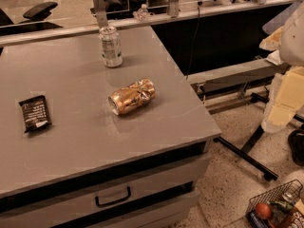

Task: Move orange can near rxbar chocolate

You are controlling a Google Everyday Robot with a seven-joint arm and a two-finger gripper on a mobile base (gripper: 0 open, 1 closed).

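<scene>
The orange can [132,97] is crumpled and lies on its side near the middle of the grey counter [71,146], its silver top pointing left. The rxbar chocolate [34,113], a flat black wrapper with white print, lies on the counter's left side, well apart from the can. My gripper [279,109] is at the right edge of the view, off the counter's right side and above the floor. It is far from both objects and holds nothing that I can see.
A silver-white can [110,46] stands upright at the back of the counter, behind the orange can. A small bottle [142,12] sits on the rail behind. A wire basket [275,207] with items is on the floor at the bottom right. Drawers [114,196] front the counter.
</scene>
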